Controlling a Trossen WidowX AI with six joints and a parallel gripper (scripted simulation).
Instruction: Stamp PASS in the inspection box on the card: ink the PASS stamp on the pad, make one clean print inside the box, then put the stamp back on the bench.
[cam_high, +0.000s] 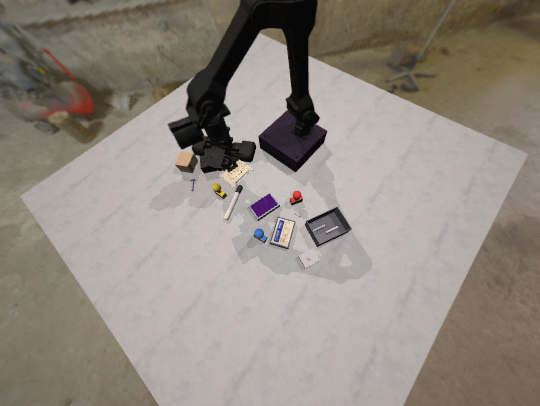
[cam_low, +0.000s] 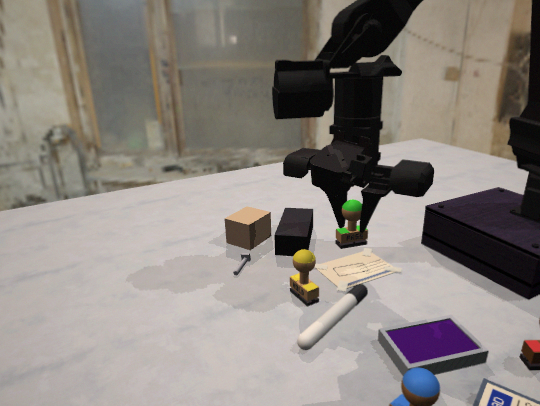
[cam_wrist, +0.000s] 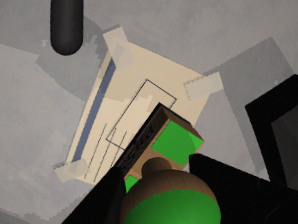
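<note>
My gripper (cam_high: 232, 166) (cam_low: 352, 226) (cam_wrist: 156, 170) points down and is shut on the PASS stamp (cam_low: 351, 237) (cam_wrist: 172, 207), which has a green-topped round knob and a wooden base. The stamp is upright, its base above the table. The cream card (cam_high: 242, 170) (cam_low: 327, 269) (cam_wrist: 150, 65) lies taped down; in the wrist view the stamp base overlaps its lower right part. The thin outlined inspection box (cam_wrist: 126, 109) shows no print in its visible part; the stamp hides one side. The purple ink pad (cam_high: 264, 206) (cam_low: 432, 340) lies farther off, in a grey frame.
A yellow stamp (cam_high: 217, 189) (cam_low: 304, 287) and a marker (cam_high: 233, 202) (cam_low: 332, 317) (cam_wrist: 66, 30) lie near the card. A wooden block (cam_high: 186, 162) (cam_low: 247, 227), black block (cam_low: 295, 230) and bolt (cam_low: 242, 265) are beyond. Blue stamp (cam_high: 259, 233), red stamp (cam_high: 296, 196) and tray (cam_high: 340, 220) are around the pad.
</note>
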